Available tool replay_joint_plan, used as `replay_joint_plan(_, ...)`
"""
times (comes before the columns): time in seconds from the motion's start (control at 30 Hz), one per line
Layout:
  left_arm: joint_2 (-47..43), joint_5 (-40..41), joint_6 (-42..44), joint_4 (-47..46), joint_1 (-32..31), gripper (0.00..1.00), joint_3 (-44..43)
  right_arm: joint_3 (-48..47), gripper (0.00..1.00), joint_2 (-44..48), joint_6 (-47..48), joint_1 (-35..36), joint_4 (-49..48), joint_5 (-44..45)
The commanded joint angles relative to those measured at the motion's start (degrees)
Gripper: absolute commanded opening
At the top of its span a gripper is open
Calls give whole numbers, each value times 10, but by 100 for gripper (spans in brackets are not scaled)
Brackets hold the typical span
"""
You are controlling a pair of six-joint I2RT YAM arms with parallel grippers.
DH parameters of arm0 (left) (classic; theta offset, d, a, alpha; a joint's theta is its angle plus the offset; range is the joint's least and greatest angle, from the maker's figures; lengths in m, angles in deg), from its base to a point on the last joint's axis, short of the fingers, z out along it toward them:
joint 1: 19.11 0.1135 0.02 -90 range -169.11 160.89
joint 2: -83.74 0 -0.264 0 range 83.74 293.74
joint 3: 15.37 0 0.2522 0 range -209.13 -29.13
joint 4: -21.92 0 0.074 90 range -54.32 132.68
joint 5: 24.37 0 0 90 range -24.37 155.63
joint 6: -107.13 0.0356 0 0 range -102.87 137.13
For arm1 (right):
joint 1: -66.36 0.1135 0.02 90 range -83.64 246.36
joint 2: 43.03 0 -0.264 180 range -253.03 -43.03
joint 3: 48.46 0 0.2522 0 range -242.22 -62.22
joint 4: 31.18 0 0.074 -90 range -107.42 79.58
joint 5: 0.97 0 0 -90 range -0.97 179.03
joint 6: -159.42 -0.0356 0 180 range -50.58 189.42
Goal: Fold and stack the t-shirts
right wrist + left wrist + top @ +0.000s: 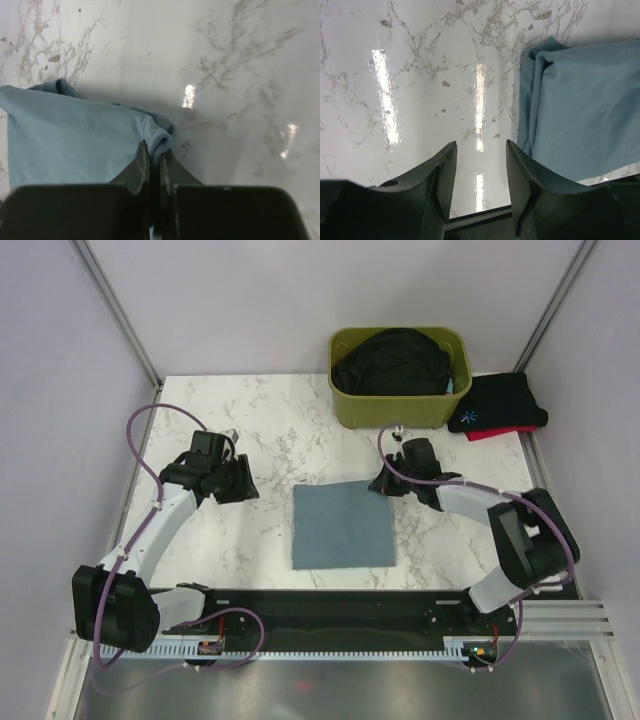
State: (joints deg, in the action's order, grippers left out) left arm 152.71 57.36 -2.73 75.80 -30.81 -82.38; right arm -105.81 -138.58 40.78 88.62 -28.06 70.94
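Teal-blue tee (343, 526) sits folded square mid-bench, nearer the near edge. Right gripper (152, 155) is pinching its far right corner, with the fabric bunched up in the pinch. Left gripper (480, 150) is partly open over the marble (420, 75) just left of the tee. Black tees (395, 362) are piled in the olive bin (400, 412) at the far edge.

Marble table (260, 430) carries teal t-shirt (343, 527), olive bin (400, 412), t-shirt stack (505, 405).

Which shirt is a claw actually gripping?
The folded teal-blue t-shirt mid-table: the right claw pinches its corner. The black heap in the olive-green plastic bin and black stack beside it lie untouched.
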Motion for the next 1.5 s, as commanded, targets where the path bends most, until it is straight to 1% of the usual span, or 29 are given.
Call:
replay_joint_plan(0.0,-14,-19,27,-18,-1,51,-4,-34,0,109,79,-5,164,167)
replay_joint_plan(0.03,-14,-20,27,-20,-1,51,-4,-39,0,144,88,-5,195,196)
replay_joint_plan(0.07,-13,-21,26,-20,-1,51,-4,-43,0,159,98,-6,209,243)
replay_joint_plan(0.13,-10,-23,26,-19,-1,51,-4,-57,0,190,133,-8,241,298)
replay_joint_plan(0.17,-11,-27,25,-20,-1,50,-4,-61,0,196,141,-11,248,323)
replay_joint_plan(0.2,-11,-29,25,-21,-2,50,-4,-71,0,200,145,-16,252,373)
replay_joint_plan(0.27,-14,-31,25,-22,-5,50,-4,-82,0,210,158,-27,256,411)
replay_joint_plan(0.3,-16,-32,24,-22,-6,50,-3,-97,0,211,167,-27,257,459)
replay_joint_plan(0.37,-17,-34,24,-22,-12,50,-2,-110,0,219,202,-31,258,523)
replay_joint_plan(0.4,-18,-34,24,-23,-15,50,0,-119,0,221,213,-35,254,578)
replay_joint_plan(0.43,-18,-34,24,-23,-18,50,-1,-120,0,228,247,-45,230,597)
replay_joint_plan(0.5,-16,-34,25,-23,-26,50,0,-113,0,235,279,-60,193,618)
replay_joint_plan(0.57,-16,-35,25,-23,-32,50,-1,-99,0,247,328,-90,121,612)
replay_joint_plan(0.63,-16,-35,25,-23,-37,50,0,-77,0,255,349,-128,51,584)
replay_joint_plan(0.7,-17,-33,25,-24,-41,50,1,-78,0,248,355,-157,27,567)
replay_joint_plan(0.73,-16,-33,25,-24,-42,50,2,-83,0,235,355,-184,12,555)
replay_joint_plan(0.83,-11,-36,25,-24,-45,50,0,-102,0,208,365,-215,-33,507)
replay_joint_plan(0.97,-9,-39,25,-24,-46,50,-1,-128,0,155,417,-220,-108,476)
replay_joint_plan(1.07,-5,-40,25,-24,-46,50,-2,-183,0,109,424,-252,-122,462)
replay_joint_plan(1.1,-4,-41,25,-24,-46,50,-2,-194,0,89,425,-260,-125,444)
replay_joint_plan(1.27,1,-42,25,-24,-46,50,0,-247,0,42,428,-270,-147,420)
replay_joint_plan(1.3,1,-42,26,-23,-46,50,-2,-252,0,38,431,-271,-152,418)
replay_joint_plan(1.37,4,-42,26,-24,-46,50,-2,-262,0,34,428,-274,-171,386)
replay_joint_plan(1.47,8,-39,26,-24,-46,50,-2,-272,0,39,400,-285,-191,339)
